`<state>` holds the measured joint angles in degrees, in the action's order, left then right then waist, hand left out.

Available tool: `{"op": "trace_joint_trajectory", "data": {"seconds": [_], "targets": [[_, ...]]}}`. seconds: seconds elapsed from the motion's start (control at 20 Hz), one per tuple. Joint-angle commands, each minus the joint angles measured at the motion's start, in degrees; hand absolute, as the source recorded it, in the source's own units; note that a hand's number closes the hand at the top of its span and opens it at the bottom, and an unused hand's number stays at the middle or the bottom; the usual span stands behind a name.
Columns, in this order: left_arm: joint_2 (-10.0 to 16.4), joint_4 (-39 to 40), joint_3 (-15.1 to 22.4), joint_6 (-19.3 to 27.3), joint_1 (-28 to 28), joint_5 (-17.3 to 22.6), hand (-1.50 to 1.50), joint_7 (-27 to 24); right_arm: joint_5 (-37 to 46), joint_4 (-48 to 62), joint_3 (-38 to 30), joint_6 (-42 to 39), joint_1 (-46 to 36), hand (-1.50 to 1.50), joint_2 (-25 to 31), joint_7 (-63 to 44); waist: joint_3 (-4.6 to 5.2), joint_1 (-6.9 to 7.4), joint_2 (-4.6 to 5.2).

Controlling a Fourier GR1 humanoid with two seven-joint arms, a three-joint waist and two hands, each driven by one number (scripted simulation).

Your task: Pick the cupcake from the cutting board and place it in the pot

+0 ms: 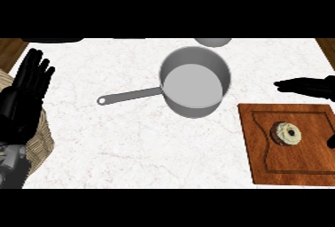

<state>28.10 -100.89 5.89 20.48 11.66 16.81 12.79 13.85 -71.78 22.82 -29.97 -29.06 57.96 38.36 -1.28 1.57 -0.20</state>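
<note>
A cupcake [286,133] with pale frosting and a dark wrapper sits on the brown wooden cutting board [262,164] at the right. A grey metal pot [193,83] with a long handle pointing left stands on the counter, up and left of the board. My right hand [313,86] shows at the right edge just above the board, fingers straight and pointing left, apart from the cupcake; a dark part of it also shows at the edge beside the board. My left hand [25,91] rests open at the left edge, fingers up.
The white marble counter [118,146] stretches between the left hand and the board. A woven basket-like object [40,146] lies at the left edge under my left arm. A grey rounded object [212,41] peeks in at the top.
</note>
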Motion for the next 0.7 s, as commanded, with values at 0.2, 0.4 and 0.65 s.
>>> {"op": "trace_joint_trajectory", "data": {"seconds": [0.2,0.4,0.65], "targets": [[-3.5,6.3,-0.8,-1.0,-1.6,0.6,0.00,-3.1,3.4,2.9,4.6,-3.3,0.6,-1.50,0.9,8.5,1.30,-0.98,0.71],[-2.4,3.6,-1.1,-1.0,-1.9,-0.2,0.00,-0.5,4.2,1.0,6.5,-1.9,1.4,-1.50,-0.5,5.2,1.29,-1.13,0.36],[-5.7,6.2,-0.1,-0.7,-2.0,-1.3,0.00,-3.6,8.7,3.2,7.9,2.8,0.4,-1.50,-2.1,1.9,1.31,-1.15,0.55]]}}
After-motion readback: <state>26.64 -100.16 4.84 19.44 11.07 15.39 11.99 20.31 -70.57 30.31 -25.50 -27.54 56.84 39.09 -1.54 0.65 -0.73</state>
